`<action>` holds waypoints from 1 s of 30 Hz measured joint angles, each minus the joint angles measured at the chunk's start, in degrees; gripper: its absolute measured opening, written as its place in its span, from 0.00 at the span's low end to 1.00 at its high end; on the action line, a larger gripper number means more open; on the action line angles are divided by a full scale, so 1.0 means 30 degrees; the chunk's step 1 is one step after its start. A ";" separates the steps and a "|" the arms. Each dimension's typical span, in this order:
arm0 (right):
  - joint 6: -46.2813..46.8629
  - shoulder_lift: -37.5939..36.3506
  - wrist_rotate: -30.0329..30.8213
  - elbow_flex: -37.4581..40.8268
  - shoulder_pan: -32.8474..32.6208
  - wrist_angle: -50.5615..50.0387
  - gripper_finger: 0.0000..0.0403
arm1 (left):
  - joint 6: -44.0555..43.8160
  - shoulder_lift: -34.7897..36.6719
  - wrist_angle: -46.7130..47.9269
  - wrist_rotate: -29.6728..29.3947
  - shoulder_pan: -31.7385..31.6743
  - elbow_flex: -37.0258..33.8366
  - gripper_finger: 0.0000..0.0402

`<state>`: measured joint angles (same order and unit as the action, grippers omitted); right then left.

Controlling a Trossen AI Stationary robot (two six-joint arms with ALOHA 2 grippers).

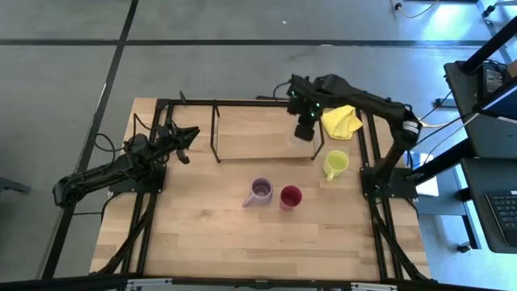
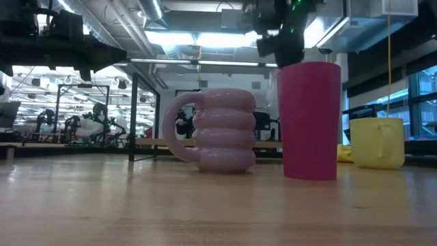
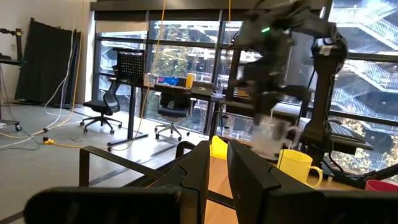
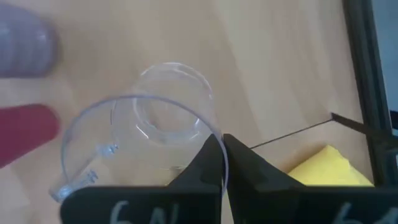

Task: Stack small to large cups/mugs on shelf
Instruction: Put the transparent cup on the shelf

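The shelf (image 1: pixel 258 133) stands at the table's far middle, a black rod frame around a light wood board. My right gripper (image 1: pixel 304 131) is over its right end, shut on the tiny clear glass (image 4: pixel 146 143), which also shows in the left wrist view (image 3: pixel 270 134). The pale lilac mug (image 1: pixel 260 191) and the dark red cup (image 1: pixel 291 196) stand side by side on the table in front of the shelf. The yellow-green mug (image 1: pixel 335 164) stands upright just off the shelf's near right corner. My left gripper (image 1: pixel 184 136) is slightly open and empty by the shelf's left end. My right gripper pinches the glass's rim (image 4: pixel 210 134) between its two fingers, on the side away from the handle (image 4: pixel 78 180). The fingers come from above, pointing down. The glass hangs upright, mouth up, below the fingers over the shelf's board; whether its base touches the board I cannot tell.
A yellow cloth (image 1: pixel 341 121) lies on the table just right of the shelf, beside my right gripper. The table's black outer frame (image 1: pixel 149 202) runs along both sides. Bare wood lies in front of the lilac mug and red cup.
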<state>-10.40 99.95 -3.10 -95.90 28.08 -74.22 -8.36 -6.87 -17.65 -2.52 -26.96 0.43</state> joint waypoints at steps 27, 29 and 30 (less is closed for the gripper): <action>-0.5627 0.3676 0.2019 0.0064 0.2273 0.0414 0.03 | 0.0000 0.0000 0.0007 0.0001 0.0000 0.0000 0.13; -0.5616 0.3608 0.2033 0.0068 0.2266 0.0415 0.05 | 0.0000 0.0000 0.0000 0.0004 -0.0002 0.0000 0.13; -0.5609 0.3565 0.2017 0.0060 0.2265 0.0415 0.06 | 0.0000 0.0004 0.0007 0.0004 -0.0006 0.0000 0.13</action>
<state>-27.23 110.64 2.95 -95.72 34.87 -72.97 -8.36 -6.86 -17.63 -2.51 -26.98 0.43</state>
